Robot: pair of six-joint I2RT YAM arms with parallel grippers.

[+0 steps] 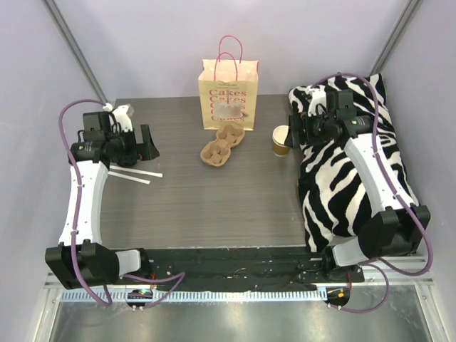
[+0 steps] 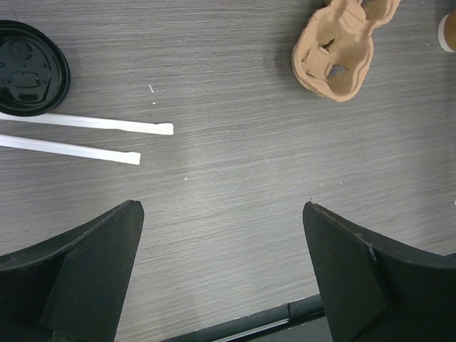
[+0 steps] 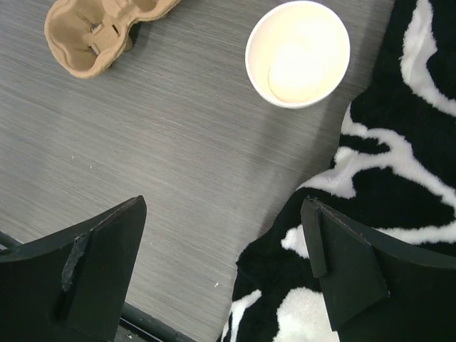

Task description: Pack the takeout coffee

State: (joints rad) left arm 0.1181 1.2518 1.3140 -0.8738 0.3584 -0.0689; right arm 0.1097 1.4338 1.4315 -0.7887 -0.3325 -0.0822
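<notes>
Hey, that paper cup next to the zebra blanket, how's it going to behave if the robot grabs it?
The paper cup looks empty, so probably light and easy to tip if nudged. Its lid lies apart, so the open rim will likely squash under a firm squeeze.

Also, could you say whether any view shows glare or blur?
Right wrist: the open white paper cup is washed out inside. Left wrist: sharp, faint sheen on the round black plastic lid. Top external: even light, no glare on the grey wood-grain table.

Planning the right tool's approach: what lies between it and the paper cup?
Just bare table between right tool and paper cup, per the right wrist view.
</notes>
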